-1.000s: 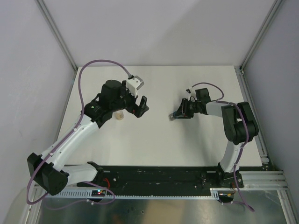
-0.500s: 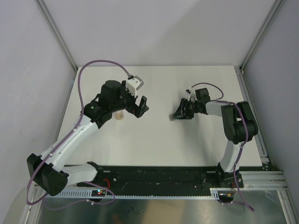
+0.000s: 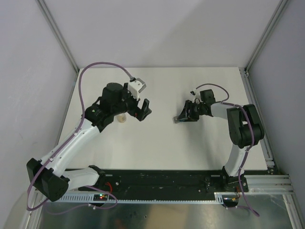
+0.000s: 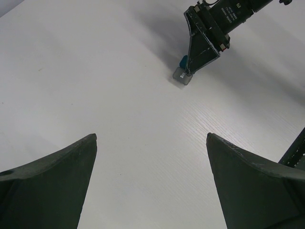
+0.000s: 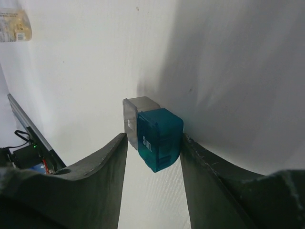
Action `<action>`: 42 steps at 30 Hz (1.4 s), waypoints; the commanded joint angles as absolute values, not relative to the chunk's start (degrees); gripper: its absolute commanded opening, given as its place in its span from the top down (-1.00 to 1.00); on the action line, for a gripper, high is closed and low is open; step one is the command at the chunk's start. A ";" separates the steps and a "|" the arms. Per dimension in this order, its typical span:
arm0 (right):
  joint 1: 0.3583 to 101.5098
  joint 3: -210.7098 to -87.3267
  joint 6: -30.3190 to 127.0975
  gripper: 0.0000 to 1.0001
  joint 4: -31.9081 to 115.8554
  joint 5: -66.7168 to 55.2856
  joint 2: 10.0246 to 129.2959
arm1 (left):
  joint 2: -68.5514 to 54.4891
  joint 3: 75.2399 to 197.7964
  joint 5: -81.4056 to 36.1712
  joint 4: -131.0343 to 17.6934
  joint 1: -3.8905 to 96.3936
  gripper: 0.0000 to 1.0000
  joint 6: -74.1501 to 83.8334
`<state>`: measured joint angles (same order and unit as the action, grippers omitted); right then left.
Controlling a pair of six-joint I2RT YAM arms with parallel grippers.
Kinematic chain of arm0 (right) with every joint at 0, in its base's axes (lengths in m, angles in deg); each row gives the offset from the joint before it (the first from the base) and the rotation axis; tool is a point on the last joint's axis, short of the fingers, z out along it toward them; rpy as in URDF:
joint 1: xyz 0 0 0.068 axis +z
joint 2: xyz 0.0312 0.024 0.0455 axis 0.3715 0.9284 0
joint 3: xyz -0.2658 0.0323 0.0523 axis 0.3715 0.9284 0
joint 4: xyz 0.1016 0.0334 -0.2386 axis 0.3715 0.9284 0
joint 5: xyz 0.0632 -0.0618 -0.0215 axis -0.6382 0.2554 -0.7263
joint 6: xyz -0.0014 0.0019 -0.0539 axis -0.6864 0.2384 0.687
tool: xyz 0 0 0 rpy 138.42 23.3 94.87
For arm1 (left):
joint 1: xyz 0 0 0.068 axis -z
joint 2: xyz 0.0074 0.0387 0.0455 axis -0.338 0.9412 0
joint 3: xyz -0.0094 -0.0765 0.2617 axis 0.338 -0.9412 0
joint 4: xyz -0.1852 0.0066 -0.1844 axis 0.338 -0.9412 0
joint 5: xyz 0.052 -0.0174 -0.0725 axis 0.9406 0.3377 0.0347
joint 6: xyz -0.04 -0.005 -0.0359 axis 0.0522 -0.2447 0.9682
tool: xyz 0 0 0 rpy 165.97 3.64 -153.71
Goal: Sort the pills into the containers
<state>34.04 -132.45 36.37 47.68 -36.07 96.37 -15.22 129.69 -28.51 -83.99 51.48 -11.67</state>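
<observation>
Top view: left hand (image 3: 141,109) hangs over the white counter (image 3: 157,143) with its jaws spread wide and nothing between them. The translucent amber-orange cylindrical vial (image 3: 122,118) stands at its 8 o'clock, just beside the arm and apart from the fingers. Right hand (image 3: 180,118) is down at the counter mid-right, with the teal-blue cube-like box (image 3: 175,121) at its tips; too small here to read the grip. Vial and box are well apart, the box at the vial's 3 o'clock. Left wrist view: both fingers (image 4: 57,181) sit at the bottom corners, wide apart, only bare counter (image 4: 95,71) between them. The right hand (image 4: 190,67) is at 1 o'clock with its tips on the counter, the box (image 4: 183,74) poking out beside them. Right wrist view: right hand (image 5: 154,136) straddles the box (image 5: 159,143), which is marked "Sun." and has a grey cube-like box beside it on the 10 o'clock side. Jaws are narrow, not clamped: a sliver of counter (image 5: 86,57) shows between the picture-left finger (image 5: 95,167) and the box, and the other finger sits against it or nearly so. The vial (image 5: 16,24) is far off at 10 o'clock.
</observation>
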 commanded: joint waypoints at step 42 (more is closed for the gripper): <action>31.31 -133.85 51.64 -0.23 62.51 -22.91 77.12 | -23.56 126.49 -17.82 -81.00 51.01 -0.99 -12.78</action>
<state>31.92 -132.45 48.79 61.26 -25.12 81.13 -21.34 127.02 -21.75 -83.29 51.43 -11.91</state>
